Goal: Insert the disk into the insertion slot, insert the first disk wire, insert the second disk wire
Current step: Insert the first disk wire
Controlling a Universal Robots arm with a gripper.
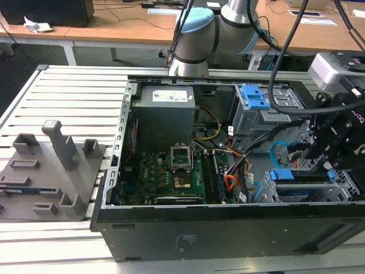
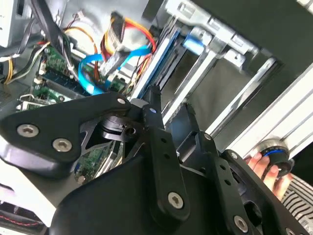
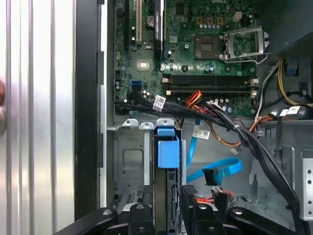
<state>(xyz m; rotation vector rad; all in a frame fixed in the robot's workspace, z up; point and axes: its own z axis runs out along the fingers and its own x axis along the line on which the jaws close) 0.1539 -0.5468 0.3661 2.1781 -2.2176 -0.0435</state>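
While in the insertion slot (image 3: 129,161), the disk (image 3: 167,152) right at the end effector (image 3: 165,208).

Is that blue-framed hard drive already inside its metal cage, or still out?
In, as far as shows: in the first wrist view the disk stands between the walls of the insertion slot. Whether fully seated, cannot tell.

the second disk wire (image 3: 224,167) is light blue, the disk (image 3: 167,152) frame bright blue, the motherboard (image 3: 146,63) green.
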